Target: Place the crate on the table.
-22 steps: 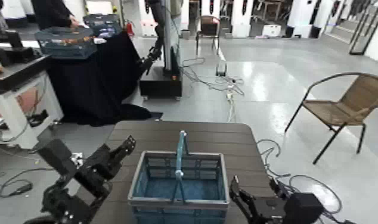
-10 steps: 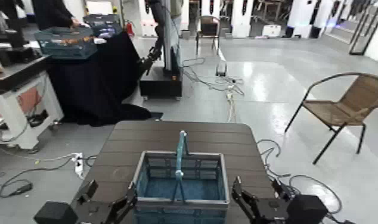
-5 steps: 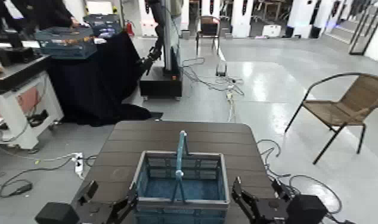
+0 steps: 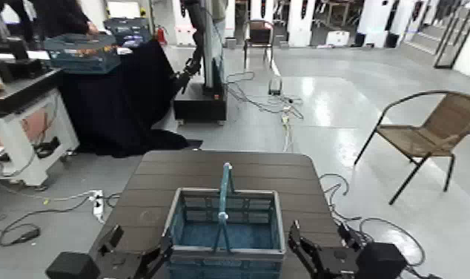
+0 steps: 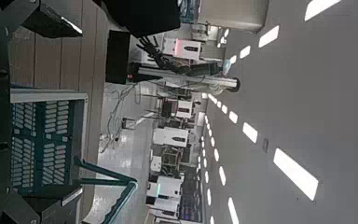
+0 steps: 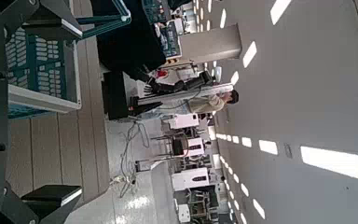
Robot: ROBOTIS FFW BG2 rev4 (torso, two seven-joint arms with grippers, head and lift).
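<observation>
crate (image 4: 194,251) sits on the brown slatted desk (image 4: 271,168), bottom center of the frame, upright, light-blue handle (image 4: 224,196) standing up over the middle. my left claw (image 4: 143,231) is at lower left, beside the crate's left side, spread, nothing pinched. my right claw (image 4: 319,227) is at lower right, beside the right side, also spread and empty. can't tell if the left one touches the rim. other crate (image 4: 81,53), teal with orange stuff, upper left on the black-draped table (image 4: 123,104). wicker chair (image 4: 423,137) at right.
</observation>
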